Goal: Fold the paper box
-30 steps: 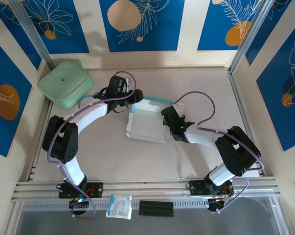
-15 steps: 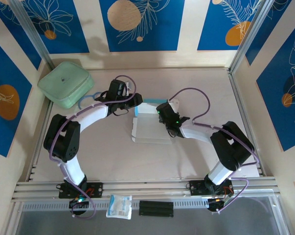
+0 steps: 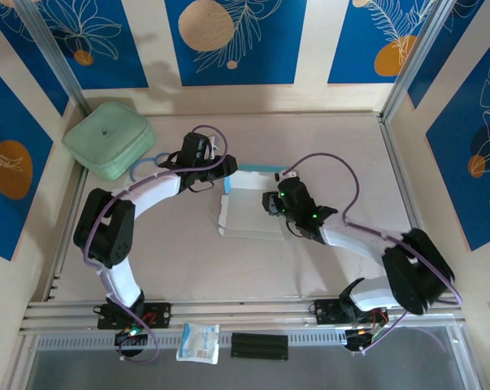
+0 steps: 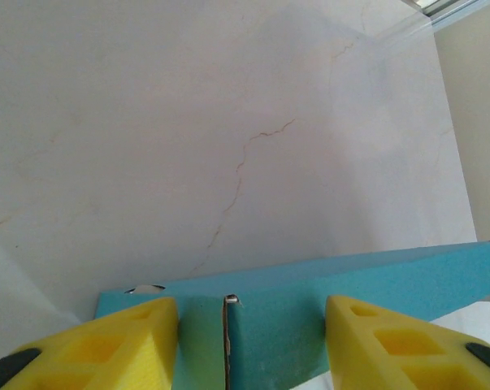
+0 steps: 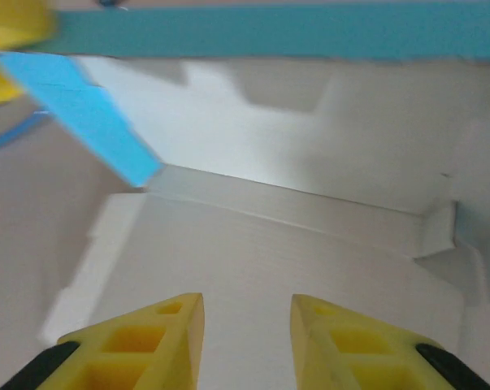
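The paper box [image 3: 245, 213] lies in the middle of the table with its white inside up and its light blue back wall [image 3: 257, 171] raised. My left gripper [image 3: 226, 169] is at the box's back left corner. In the left wrist view its yellow fingers stand apart, open [image 4: 251, 313], against the blue cardboard [image 4: 350, 276], which has a slit between two panels. My right gripper [image 3: 269, 203] hovers over the right part of the box. Its jaws [image 5: 246, 305] are open above the white floor [image 5: 269, 260], nothing between them. A blue side flap [image 5: 90, 114] leans inward at the left.
A pale green rounded case [image 3: 109, 138] sits at the back left, with a thin blue loop [image 3: 143, 166] beside it. A small clear-white packet [image 3: 198, 342] and a black strip [image 3: 259, 345] lie at the front rail. Metal rails edge the table's left and right sides.
The box has been squared up from a tilted lie. My right gripper has gone from shut to open and shifted slightly left over the box. The left gripper stayed almost in place.
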`<state>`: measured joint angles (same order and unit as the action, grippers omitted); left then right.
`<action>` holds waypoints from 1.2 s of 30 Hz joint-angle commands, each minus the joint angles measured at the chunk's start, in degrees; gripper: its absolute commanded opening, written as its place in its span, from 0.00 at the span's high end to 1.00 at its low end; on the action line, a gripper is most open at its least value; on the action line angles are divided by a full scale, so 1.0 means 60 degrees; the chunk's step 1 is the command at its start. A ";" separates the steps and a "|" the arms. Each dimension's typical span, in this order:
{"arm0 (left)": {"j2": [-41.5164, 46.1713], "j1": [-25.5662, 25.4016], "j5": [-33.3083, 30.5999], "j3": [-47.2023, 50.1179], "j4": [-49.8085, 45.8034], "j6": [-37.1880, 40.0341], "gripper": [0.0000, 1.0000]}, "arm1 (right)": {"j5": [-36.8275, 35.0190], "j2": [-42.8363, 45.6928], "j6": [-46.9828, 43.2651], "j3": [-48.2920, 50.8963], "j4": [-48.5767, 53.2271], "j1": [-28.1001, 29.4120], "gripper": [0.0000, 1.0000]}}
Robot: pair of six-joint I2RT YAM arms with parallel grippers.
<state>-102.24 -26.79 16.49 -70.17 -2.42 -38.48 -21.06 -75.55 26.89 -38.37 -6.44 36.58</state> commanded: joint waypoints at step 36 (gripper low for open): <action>-0.0217 -0.0140 -0.0288 -0.0246 -0.0478 0.0480 0.51 | 0.7190 -0.2229 -0.4609 -0.2687 0.3370 -0.5405 0.65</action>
<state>-102.61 -27.11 15.79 -70.87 -2.59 -36.99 19.16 -87.81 1.80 -52.69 11.86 3.27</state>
